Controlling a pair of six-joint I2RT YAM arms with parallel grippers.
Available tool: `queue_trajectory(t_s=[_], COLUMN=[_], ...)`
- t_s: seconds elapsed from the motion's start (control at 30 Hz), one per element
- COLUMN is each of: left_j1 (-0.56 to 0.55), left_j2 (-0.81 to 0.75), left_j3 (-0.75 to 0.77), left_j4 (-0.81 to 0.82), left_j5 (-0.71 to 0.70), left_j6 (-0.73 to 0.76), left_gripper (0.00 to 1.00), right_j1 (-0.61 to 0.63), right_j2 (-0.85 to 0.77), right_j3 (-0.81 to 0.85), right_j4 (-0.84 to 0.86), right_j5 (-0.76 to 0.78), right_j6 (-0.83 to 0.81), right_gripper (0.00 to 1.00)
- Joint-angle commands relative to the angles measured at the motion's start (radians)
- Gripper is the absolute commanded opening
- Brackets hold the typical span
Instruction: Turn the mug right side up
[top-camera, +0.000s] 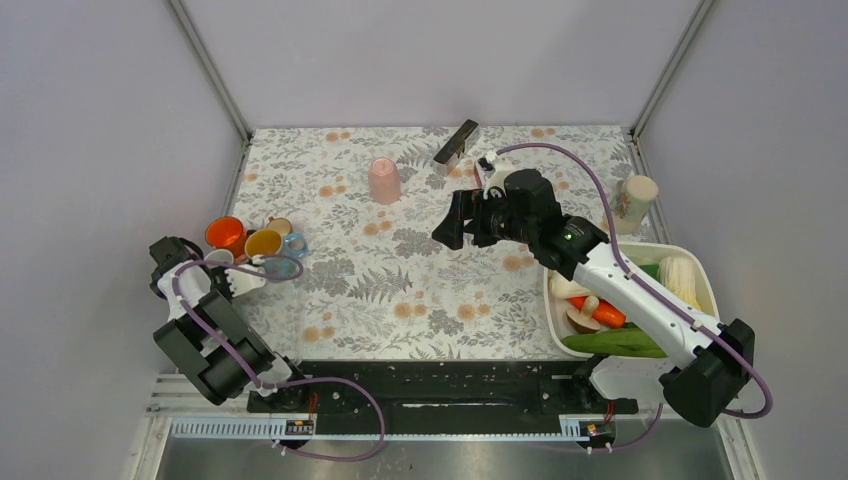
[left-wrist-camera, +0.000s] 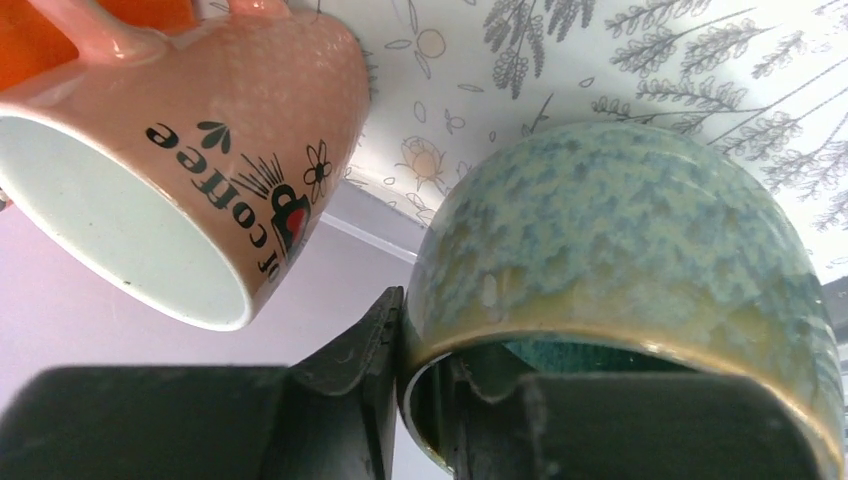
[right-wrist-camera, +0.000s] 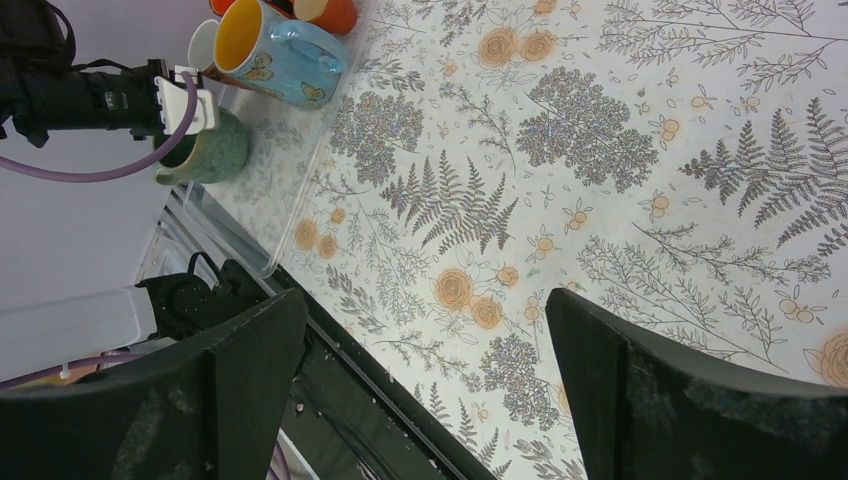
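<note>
My left gripper (left-wrist-camera: 425, 400) is opening around the rim of a speckled green-blue mug (left-wrist-camera: 620, 230), one finger inside the mouth and one outside. In the right wrist view the mug (right-wrist-camera: 208, 150) sits tilted at the table's left edge, mouth towards the left gripper (right-wrist-camera: 185, 100). In the top view the left gripper (top-camera: 250, 272) covers it. A pink cup (top-camera: 384, 180) stands upside down at the table's far middle. My right gripper (top-camera: 455, 220) is open and empty, hovering above the table's middle right; its jaws (right-wrist-camera: 425, 380) stand wide apart.
Other mugs cluster by the green one: a pink "coffee" mug (left-wrist-camera: 190, 150) standing upright, a blue mug (top-camera: 293, 243) with a yellow inside, an orange mug (top-camera: 225, 233). A white bin (top-camera: 690, 262) of vegetables stands at the right, a beige jar (top-camera: 637, 200) behind it, a black block (top-camera: 456, 141) at the back.
</note>
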Motion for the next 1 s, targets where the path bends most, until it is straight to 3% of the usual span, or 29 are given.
queue_trajectory(t_s=[0.0,0.1,0.23,0.33,0.43,0.6,0.73,0.83,0.97], left_j1=[0.007,0.007,0.007,0.007,0.007,0.007,0.005,-0.01,-0.109], left_j2=[0.017,0.019,-0.013,-0.056,-0.093,-0.137,-0.157,-0.17,-0.142], left_j3=[0.023,0.045,0.053,0.062,0.085,0.141,0.213,0.29,0.415], left_j4=[0.111,0.113,0.098,0.062,0.011,-0.095,-0.245,-0.319,-0.454], left_j5=[0.0,-0.011,0.0,0.029,0.051,0.061,0.108,0.172,0.227], left_j6=[-0.011,-0.056,-0.072,-0.07,-0.065,-0.07,-0.081,-0.182,-0.371], left_gripper=[0.31,0.46,0.53,0.57,0.63,0.73,0.87,0.91,0.92], right_j1=[0.001,0.001,-0.001,-0.027,-0.157,-0.493,-0.687,-0.805,-0.911], right_j2=[0.003,0.01,0.017,0.024,0.045,0.13,0.258,0.364,0.488], right_j3=[0.027,0.035,0.075,0.139,0.193,0.243,0.339,0.435,0.55], right_j4=[0.013,0.01,-0.057,-0.168,-0.27,-0.294,-0.301,-0.317,-0.329], right_j5=[0.005,0.015,0.114,0.287,0.468,0.548,0.597,0.6,0.602], right_j6=[-0.02,-0.032,-0.105,-0.181,-0.227,-0.24,-0.251,-0.252,-0.249], right_gripper=[1.0,0.99,0.99,0.99,0.99,0.99,0.99,0.99,0.99])
